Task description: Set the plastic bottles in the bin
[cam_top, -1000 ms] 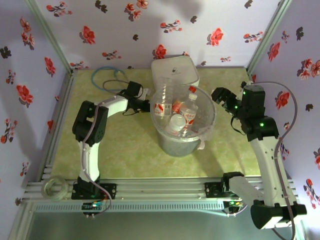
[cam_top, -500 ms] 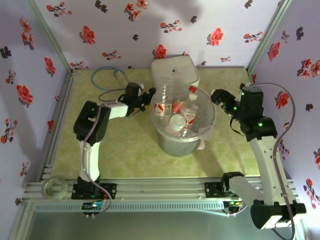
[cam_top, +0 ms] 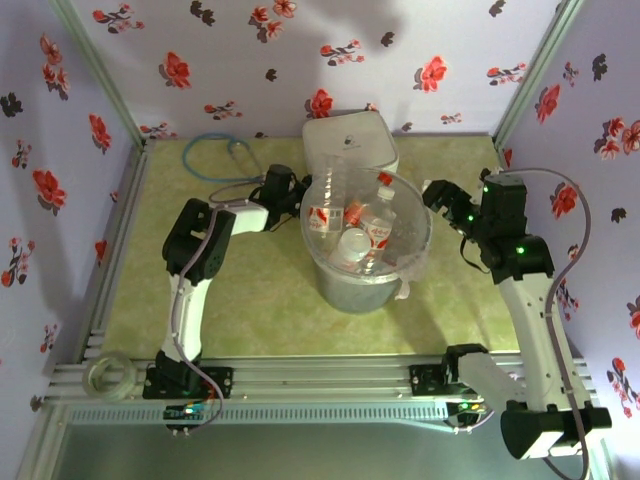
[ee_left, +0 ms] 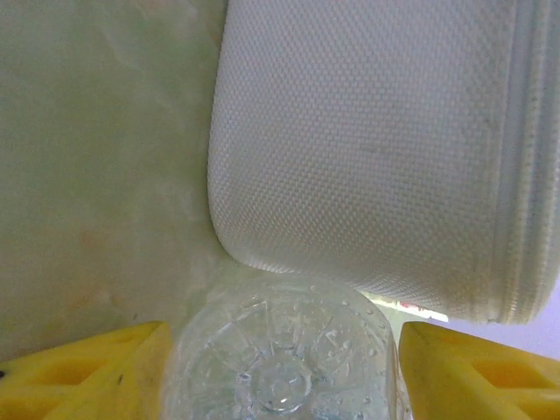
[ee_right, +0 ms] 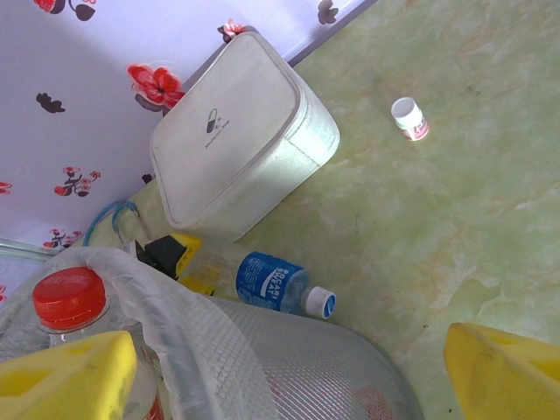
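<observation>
Several plastic bottles (cam_top: 365, 225) already in bin (cam_top: 350, 292); one blue-labelled bottle (ee_right: 267, 282) left beside it, straddled by left gripper (ee_left: 284, 337), clamping unconfirmed; right gripper (ee_right: 289, 350) wide, empty.

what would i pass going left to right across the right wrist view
red-capped bottle → blue-label bottle → small white bottle
</observation>
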You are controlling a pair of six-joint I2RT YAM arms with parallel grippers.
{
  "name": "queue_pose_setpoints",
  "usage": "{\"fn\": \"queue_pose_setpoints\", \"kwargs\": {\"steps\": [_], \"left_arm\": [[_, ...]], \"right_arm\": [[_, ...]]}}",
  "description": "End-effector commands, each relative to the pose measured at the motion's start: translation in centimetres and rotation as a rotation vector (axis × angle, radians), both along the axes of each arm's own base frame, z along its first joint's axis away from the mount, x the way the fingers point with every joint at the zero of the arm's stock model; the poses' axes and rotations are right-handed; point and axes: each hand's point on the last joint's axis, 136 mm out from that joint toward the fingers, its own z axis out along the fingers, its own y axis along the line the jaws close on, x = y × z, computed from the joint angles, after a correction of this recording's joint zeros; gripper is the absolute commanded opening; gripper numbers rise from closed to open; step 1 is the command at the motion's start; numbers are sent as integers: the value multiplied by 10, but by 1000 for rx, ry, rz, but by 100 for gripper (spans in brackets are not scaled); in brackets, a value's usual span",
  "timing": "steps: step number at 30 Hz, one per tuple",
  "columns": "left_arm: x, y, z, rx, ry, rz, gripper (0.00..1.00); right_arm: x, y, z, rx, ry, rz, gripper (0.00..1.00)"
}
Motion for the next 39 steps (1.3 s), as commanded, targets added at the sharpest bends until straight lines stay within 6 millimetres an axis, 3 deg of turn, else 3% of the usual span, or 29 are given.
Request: {"fn": "queue_pose_setpoints", "kwargs": {"steps": [1,6,15,20,25,32,39], "left_arm": [[0,10,-11,31,21,32,65],[1,39,12,60,-25,72,60],[-11,111,53,87,-100,180,56],[-21,159,92,117,-172,253,55],[-38,199,146,215,-265,280,55],[-76,235,225,478,-377,211,55],[-117,243,284,642,-441,100,55]], "right_arm": [[-1,-6,3,-3,-18,-24,92],[-1,-7,5,-5,-21,-27,92],[1,-5,8,17,-32,-23,92],[4,0,19,33,-67,3,92],[10,13,42,43,-142,83,91],[10,54,99,11,-284,331,87],[0,143,142,-216,-381,655,87]]}}
